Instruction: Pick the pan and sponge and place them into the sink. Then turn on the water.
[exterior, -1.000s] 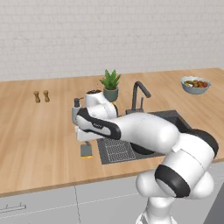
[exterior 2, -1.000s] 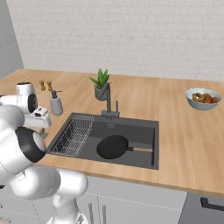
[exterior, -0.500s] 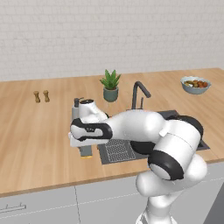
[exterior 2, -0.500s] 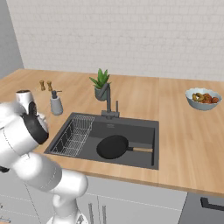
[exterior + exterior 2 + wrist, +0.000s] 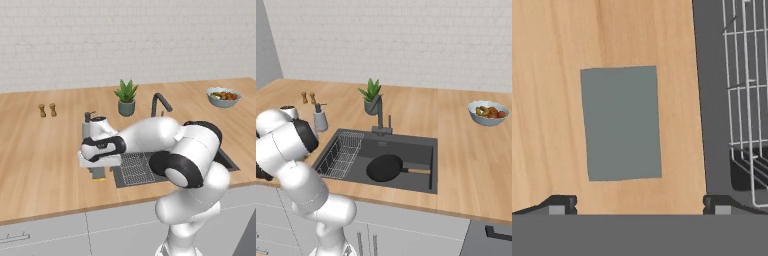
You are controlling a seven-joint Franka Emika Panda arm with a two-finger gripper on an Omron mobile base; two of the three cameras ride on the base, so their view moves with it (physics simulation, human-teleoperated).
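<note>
claw: I see my claw (image 5: 639, 205) spread wide, nothing between the tips; one dark tip (image 5: 562, 204) stands left of the sponge, the other on the sink side, so the sponge's short width falls inside the gap.

hand: in the left base view the hand (image 5: 100, 152) hangs low over the counter (image 5: 40, 150), just left of the sink, wrist pointing down.

sponge: flat on the counter, grey-green face up (image 5: 621, 122), long edges nearly parallel to the sink rim (image 5: 711, 100), near it but not touching. From the left base view I catch only a sliver of it with a yellow edge (image 5: 98, 174) under the hand.

handling: I judge it light, soft and squashy, not fragile and not slippery. It sits low, so the tips must come almost to the wood before closing.

hold: I would pinch across the short width, at the middle of the long sides; a firm close is fine since it just compresses.

risk: closing too high could skim the top and push it aside.

pan: already in the sink (image 5: 421, 150), black disc (image 5: 385, 167) on the basin floor, handle toward the right wall.

rack: wire rack (image 5: 341, 155) fills the sink's left part, next to the pan.

tap: faucet (image 5: 381, 117) behind the basin; I see no water running.
</note>
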